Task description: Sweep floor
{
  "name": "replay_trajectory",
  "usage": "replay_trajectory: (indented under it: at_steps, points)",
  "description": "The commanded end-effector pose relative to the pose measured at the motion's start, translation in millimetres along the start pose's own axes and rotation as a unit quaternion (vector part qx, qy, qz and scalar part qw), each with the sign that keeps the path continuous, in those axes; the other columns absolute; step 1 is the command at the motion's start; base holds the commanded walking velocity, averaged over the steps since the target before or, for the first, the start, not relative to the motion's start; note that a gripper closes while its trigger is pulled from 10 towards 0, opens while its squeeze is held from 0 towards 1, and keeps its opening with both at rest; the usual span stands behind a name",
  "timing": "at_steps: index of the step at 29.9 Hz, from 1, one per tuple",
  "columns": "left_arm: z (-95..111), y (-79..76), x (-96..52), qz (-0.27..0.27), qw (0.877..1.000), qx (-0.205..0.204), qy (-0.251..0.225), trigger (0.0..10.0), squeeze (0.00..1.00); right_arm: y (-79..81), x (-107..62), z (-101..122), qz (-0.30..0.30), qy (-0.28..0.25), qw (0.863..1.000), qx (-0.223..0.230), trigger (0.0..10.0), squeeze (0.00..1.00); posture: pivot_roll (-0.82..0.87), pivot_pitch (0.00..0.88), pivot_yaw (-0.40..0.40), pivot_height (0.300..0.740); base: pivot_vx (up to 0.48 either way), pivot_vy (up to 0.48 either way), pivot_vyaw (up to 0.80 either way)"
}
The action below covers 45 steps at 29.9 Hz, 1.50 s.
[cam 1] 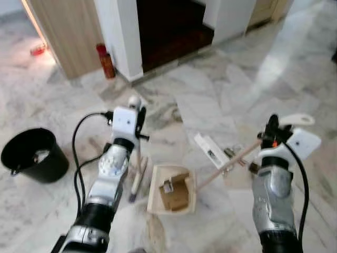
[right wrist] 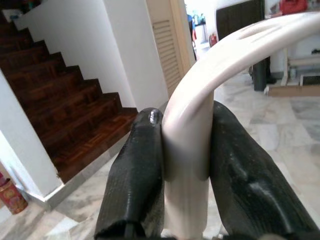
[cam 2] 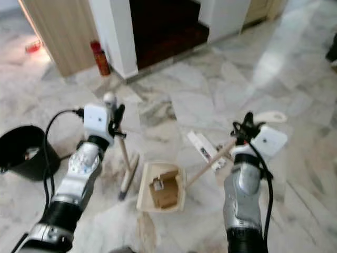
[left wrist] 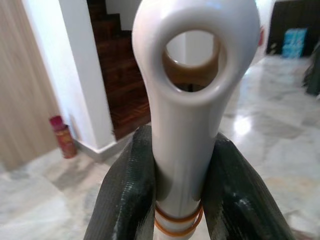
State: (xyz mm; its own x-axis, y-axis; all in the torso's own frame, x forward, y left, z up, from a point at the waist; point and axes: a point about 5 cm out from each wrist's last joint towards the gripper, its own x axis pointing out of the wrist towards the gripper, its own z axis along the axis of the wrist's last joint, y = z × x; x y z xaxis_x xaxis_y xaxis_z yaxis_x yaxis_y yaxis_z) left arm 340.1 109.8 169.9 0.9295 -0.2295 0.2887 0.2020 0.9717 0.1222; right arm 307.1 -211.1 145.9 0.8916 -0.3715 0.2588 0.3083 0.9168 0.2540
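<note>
Marble floor (cam 1: 221, 100) by stairs (right wrist: 65, 100) | your left gripper (left wrist: 177, 200) jaws clamp brush (cam 1: 138, 174) handle | right gripper (right wrist: 185, 185) jaws clamp dustpan (cam 1: 171, 196) handle | cardboard (cam 1: 176, 194) in dustpan | bucket (cam 1: 32, 155) left

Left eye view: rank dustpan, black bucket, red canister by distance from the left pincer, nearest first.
From the left pincer:
1. Dustpan, on the floor just below and to its right, holding cardboard scraps.
2. Black bucket, on the floor off to its left.
3. Red canister, beyond it by the white wall corner.
</note>
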Motion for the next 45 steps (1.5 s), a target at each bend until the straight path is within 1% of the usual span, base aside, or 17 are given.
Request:
replay_trajectory:
  at_steps: [1, 25, 30, 39, 45]
  points:
    - [12.3, 8.7, 1.9, 0.009, 1.0, 0.014, -0.027, 10.0, 0.0, 9.4, 3.2, 12.3, 0.013, -0.029, 0.999, 0.009, 10.0, 0.0, 0.08, 0.146, -0.026, 0.74, 0.0, 0.326, 0.0]
    - [12.4, 5.9, 0.6, 0.002, 1.0, 0.01, -0.028, 10.0, 0.0, 10.3, 4.0, 11.4, 0.018, -0.028, 0.999, 0.013, 10.0, 0.0, 0.08, 0.112, -0.026, 0.74, 0.0, 0.322, 0.0]
    - [13.6, 4.7, 0.4, 0.0, 1.0, 0.008, -0.029, 10.0, 0.0, 12.5, 4.4, 11.7, 0.022, -0.028, 0.999, 0.014, 10.0, 0.0, 0.09, 0.107, -0.027, 0.74, 0.0, 0.321, 0.0]
    - [14.3, 4.5, 1.0, 0.001, 1.0, 0.008, -0.03, 10.0, 0.0, 13.7, 6.0, 13.3, 0.025, -0.03, 0.999, 0.017, 10.0, 0.0, 0.09, 0.122, -0.029, 0.74, 0.0, 0.321, 0.0]
    - [14.5, 5.3, 1.0, 0.002, 1.0, 0.01, -0.03, 10.0, 0.0, 14.4, 4.3, 12.4, 0.028, -0.028, 0.999, 0.013, 10.0, 0.0, 0.09, 0.127, -0.03, 0.74, 0.0, 0.257, 0.0]
